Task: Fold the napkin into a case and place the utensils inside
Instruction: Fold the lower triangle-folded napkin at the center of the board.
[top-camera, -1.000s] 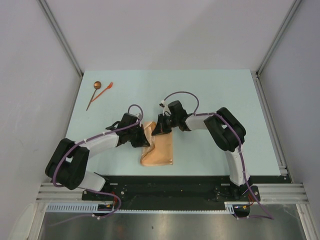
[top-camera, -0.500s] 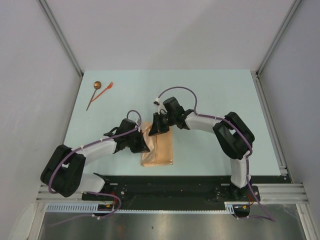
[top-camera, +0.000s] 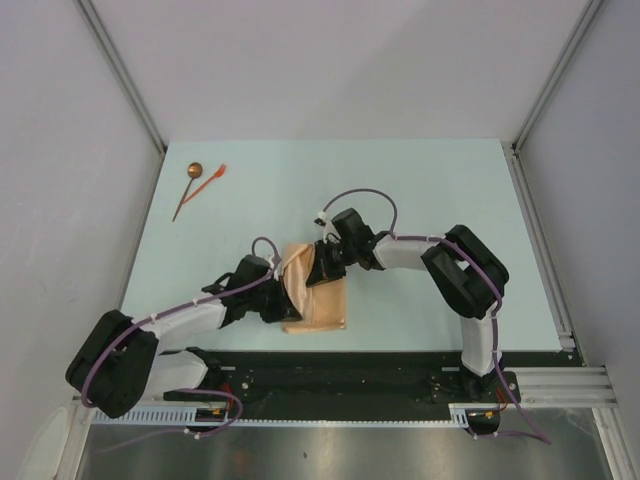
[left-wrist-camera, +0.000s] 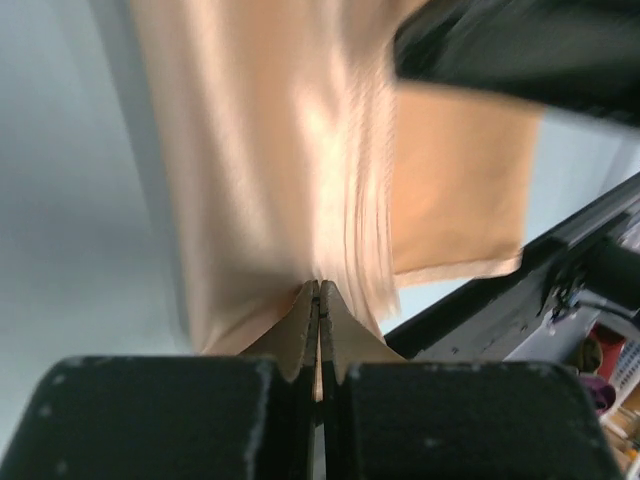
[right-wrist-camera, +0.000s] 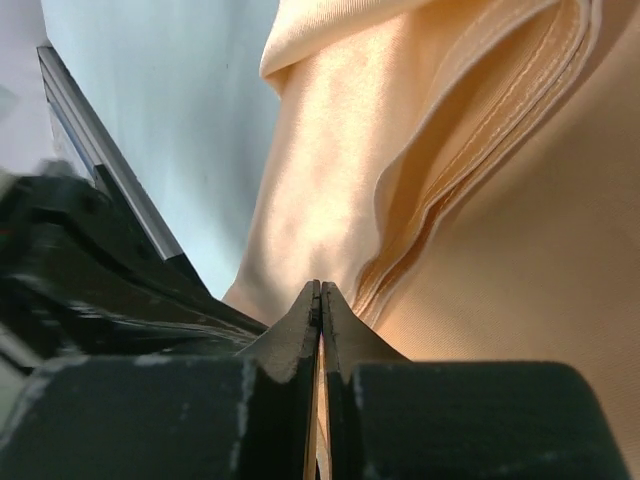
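Since the napkin (top-camera: 325, 305) is limp, light and slippery, grip its stitched hems.
Top: it lies beneath left pincer (top-camera: 283, 288) and right pincer (top-camera: 322, 270). Left wrist: jaws shut on cloth rising just ahead. Right wrist: jaws shut, nipping layered folds.

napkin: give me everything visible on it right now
The napkin is plain tan-orange cloth with a slight sheen and stitched hems, folded into a layered rectangle on the table, toward its near edge. Its left side is raised in loose folds, pinched by the shut left gripper and right gripper.
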